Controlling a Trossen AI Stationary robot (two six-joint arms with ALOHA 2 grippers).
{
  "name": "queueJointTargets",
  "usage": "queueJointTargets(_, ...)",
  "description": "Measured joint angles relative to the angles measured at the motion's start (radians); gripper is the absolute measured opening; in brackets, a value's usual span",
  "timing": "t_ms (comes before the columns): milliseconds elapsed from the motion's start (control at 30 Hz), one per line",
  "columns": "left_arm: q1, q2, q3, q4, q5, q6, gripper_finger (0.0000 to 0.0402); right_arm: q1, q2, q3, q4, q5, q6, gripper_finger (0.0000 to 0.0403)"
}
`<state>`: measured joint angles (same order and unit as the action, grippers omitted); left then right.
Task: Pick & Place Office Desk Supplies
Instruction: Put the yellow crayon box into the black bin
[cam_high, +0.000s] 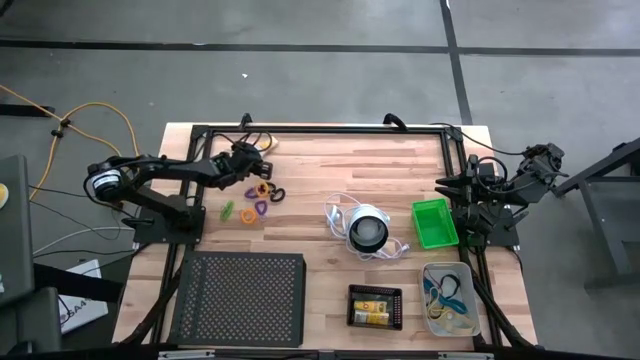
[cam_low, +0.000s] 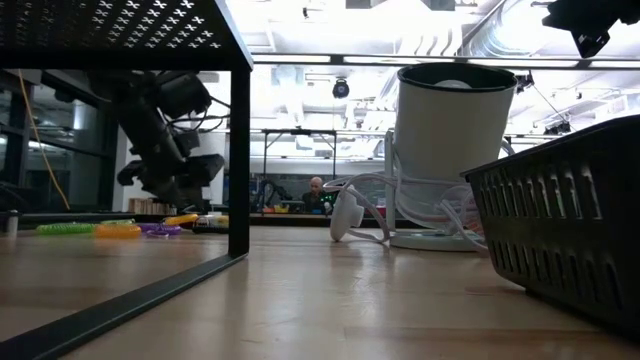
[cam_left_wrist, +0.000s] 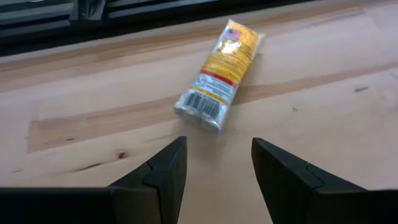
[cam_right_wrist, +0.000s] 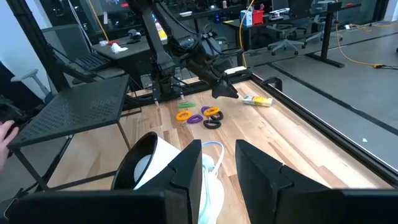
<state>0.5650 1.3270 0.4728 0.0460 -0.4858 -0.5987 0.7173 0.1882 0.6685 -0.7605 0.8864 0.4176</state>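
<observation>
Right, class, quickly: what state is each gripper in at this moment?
Left gripper: jaws open, empty, just short of the yellow pack.
Right gripper: jaws apart, holding nothing.

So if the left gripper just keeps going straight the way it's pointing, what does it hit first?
Most likely the yellow-and-white pack: it lies on the table just ahead of the open left gripper, slightly skewed, with bare wood between.

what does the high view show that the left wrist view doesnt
Only the high view shows the green tray, the black tray, the clear tray, the coloured loops, the round white-and-black object and the right gripper waiting at the table's right edge.

Only the left wrist view shows the barcode and print on the yellow-and-white pack.

Both show that pack, lying on the wooden table, and the left gripper, open just short of it.
</observation>
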Motion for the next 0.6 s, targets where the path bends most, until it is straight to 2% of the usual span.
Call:
queueJointTargets(433,0.049,0.000,0.000,0.000,0.003,0.067,0.0173,0.000,0.000,0.000,0.000,0.000,0.000,0.0085)
queueJointTargets(600,0.070,0.000,0.000,-0.009,0.075,0.076,0.0173,0.000,0.000,0.000,0.000,0.000,0.000,0.0085)
